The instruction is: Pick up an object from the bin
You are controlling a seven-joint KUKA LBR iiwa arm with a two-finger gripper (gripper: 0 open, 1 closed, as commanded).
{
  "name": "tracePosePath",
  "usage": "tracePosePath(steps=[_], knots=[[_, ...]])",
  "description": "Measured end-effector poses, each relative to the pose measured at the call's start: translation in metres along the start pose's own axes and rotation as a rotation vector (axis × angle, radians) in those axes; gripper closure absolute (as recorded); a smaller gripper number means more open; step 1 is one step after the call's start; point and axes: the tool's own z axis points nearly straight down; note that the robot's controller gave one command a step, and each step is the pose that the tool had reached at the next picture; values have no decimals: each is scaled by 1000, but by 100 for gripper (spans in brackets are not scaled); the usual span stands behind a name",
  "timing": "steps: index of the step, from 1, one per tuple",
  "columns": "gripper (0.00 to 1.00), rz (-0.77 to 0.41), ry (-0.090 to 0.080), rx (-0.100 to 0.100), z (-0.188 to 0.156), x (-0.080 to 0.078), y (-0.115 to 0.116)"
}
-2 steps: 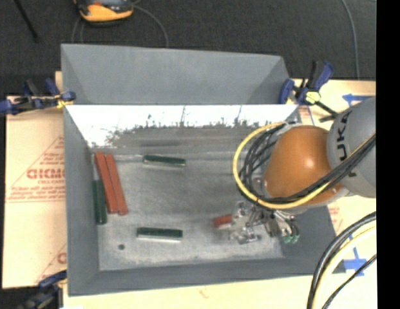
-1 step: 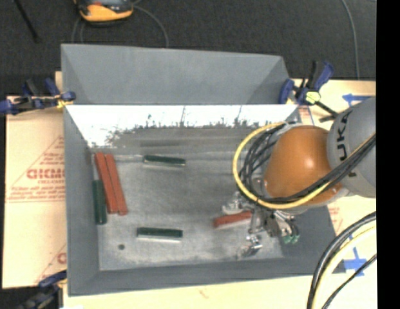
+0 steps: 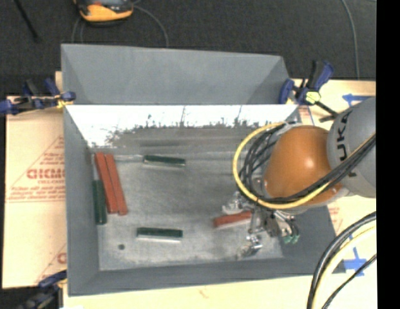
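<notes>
My gripper (image 3: pixel 257 232) is low over the bin floor at the right side, under the arm's orange cover. A red-brown stick (image 3: pixel 228 221) lies flat on the floor, and its right end reaches in under the gripper. Whether the gripper touches it is hidden. A dark green stick (image 3: pixel 160 234) lies to the left along the bin's front, well apart from the gripper.
Two red-orange sticks (image 3: pixel 111 182) lie side by side near the left wall, with a dark green stick (image 3: pixel 98 202) next to them. Another dark green stick (image 3: pixel 164 161) rests near the back wall. The arm and its cables cover the bin's right side.
</notes>
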Motion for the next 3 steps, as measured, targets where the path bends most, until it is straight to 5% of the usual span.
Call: tracePosePath(steps=[1, 2, 3], knots=[[100, -96, 8, -3, 41, -39, -19], [100, -96, 8, -3, 41, -39, -19], [100, -134, -2, -1, -89, -47, -7]])
